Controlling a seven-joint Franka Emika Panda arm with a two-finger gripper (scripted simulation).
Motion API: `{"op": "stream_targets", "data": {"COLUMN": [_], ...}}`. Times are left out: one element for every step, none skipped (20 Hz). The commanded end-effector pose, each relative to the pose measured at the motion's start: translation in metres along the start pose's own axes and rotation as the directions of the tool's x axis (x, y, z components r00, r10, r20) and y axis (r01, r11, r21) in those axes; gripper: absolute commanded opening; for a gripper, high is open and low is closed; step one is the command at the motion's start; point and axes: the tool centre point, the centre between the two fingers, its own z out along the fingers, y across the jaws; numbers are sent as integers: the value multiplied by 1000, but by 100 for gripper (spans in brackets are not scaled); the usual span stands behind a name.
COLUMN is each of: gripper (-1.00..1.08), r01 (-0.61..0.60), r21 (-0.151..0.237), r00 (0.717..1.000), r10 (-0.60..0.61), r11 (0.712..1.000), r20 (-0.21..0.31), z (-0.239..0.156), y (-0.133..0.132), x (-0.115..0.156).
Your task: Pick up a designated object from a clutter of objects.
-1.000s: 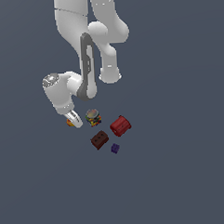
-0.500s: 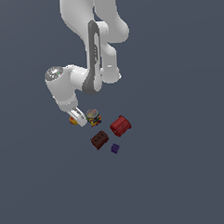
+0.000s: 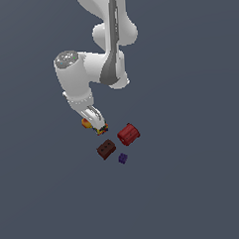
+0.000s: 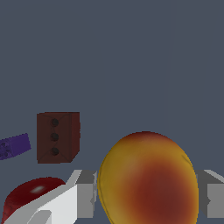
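The designated object, a yellow-orange fruit with red blotches (image 4: 148,179), fills the gap between my gripper's (image 4: 146,197) two fingers, which press on both its sides. From outside, the fruit (image 3: 86,123) shows just beside the fingers of the gripper (image 3: 95,120). The rest of the clutter of objects lies close by. The multicoloured jar (image 3: 102,128) is mostly hidden behind the fingertips. The red ribbed cylinder (image 3: 128,134), the dark studded brick (image 3: 106,149) and the tiny purple block (image 3: 122,158) lie towards the exterior view's right.
In the wrist view the brick (image 4: 57,136), the purple block (image 4: 15,145) and the red cylinder (image 4: 28,194) lie beyond one finger (image 4: 85,192). The arm's white links (image 3: 106,67) hang over the scene. Plain grey floor surrounds the items.
The wrist has swung and looms larger in the exterior view. The fingers and the fruit have shifted towards that view's right, up against the jar. The other items have not moved.
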Motion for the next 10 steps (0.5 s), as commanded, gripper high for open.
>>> {"op": "stream_targets", "data": {"gripper": [-100, -100, -100, -100, -100, -100, -100, -100, -100, -100], "r01": [-1, -1, -1, -1, -1, -1, -1, -1, -1, -1], "r21": [-1, -2, -2, -2, -2, -3, -3, -3, -3, -3], "r00": [1000, 1000, 1000, 1000, 1000, 1000, 1000, 1000, 1000, 1000], "r10": [1, 1, 1, 1, 1, 1, 1, 1, 1, 1], "r11": [1000, 1000, 1000, 1000, 1000, 1000, 1000, 1000, 1000, 1000], "r20": [-2, -3, -3, -3, -3, -4, -4, -4, -4, -4], "z": [-24, -33, -43, -52, -62, -71, -81, -90, -99, -109], "y": [-19, -26, -34, -42, -50, -58, -66, -73, -81, -89], "x": [-8, -12, -15, -18, -22, -25, -28, -31, -35, -38]}}
